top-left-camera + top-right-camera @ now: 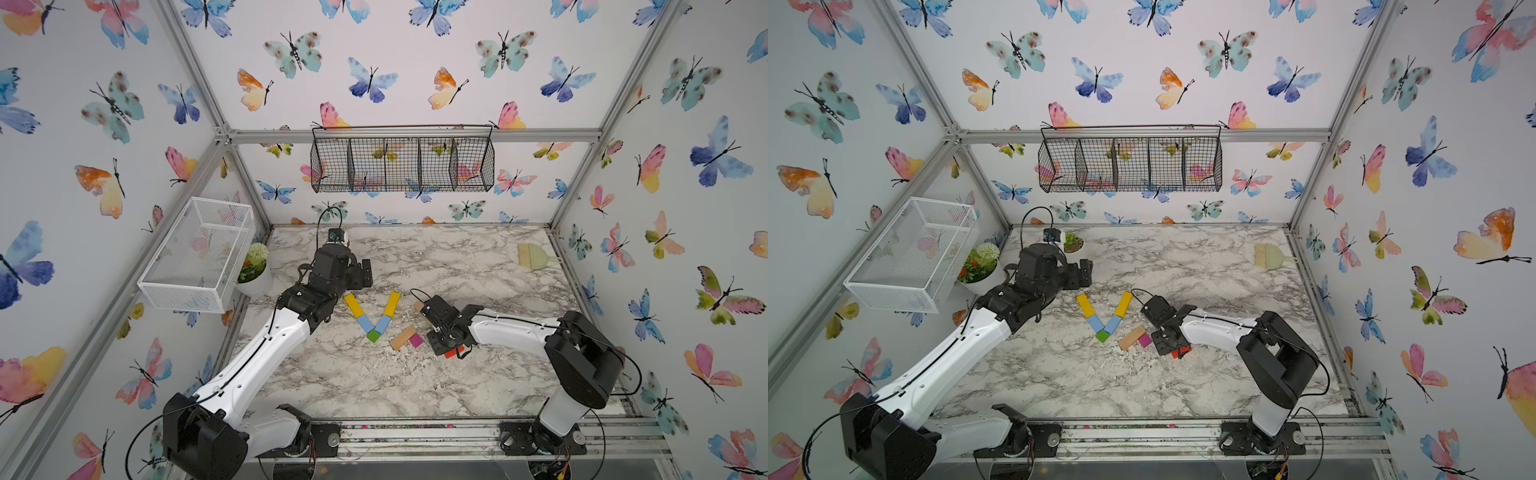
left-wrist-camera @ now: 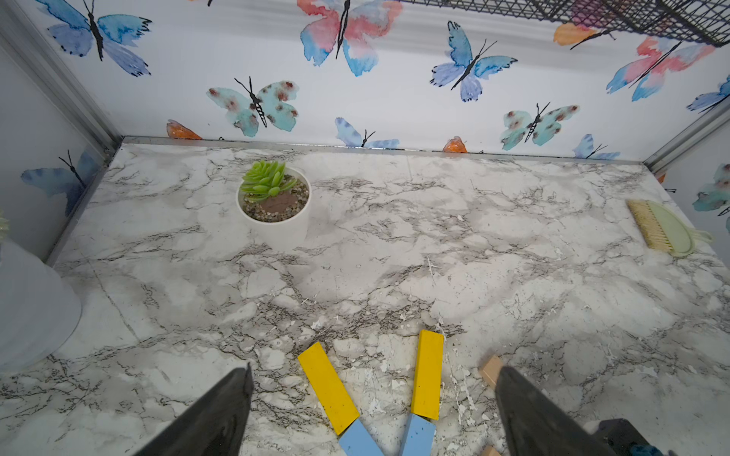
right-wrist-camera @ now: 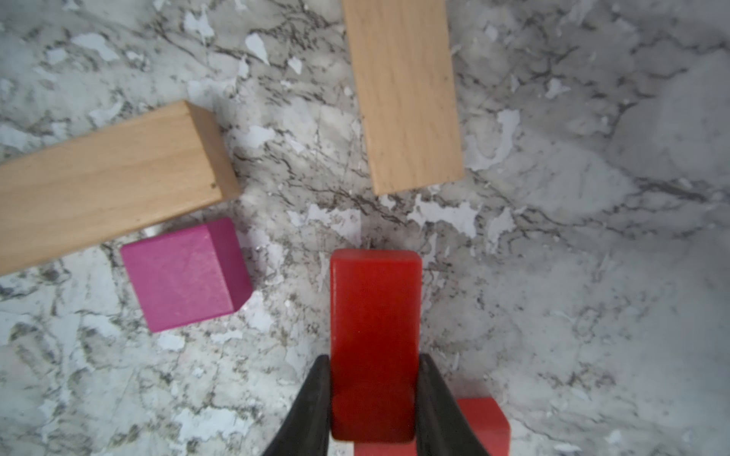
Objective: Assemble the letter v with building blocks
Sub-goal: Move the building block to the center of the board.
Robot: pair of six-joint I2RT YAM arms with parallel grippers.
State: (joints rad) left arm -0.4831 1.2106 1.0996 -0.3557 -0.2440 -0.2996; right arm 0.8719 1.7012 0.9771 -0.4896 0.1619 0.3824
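One red bar [image 3: 375, 316] is clamped lengthwise by the right gripper [image 3: 374, 357], right of the V's green cube [image 1: 373, 336]; the left gripper [image 2: 374, 367] is spread wide.

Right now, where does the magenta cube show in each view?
In a top view: magenta cube, right of the green cube.
In a top view: same place.
Left wrist: not in it.
Right wrist, beside the red bar held by the right gripper.
Shared landmark: the tan bar beside it.
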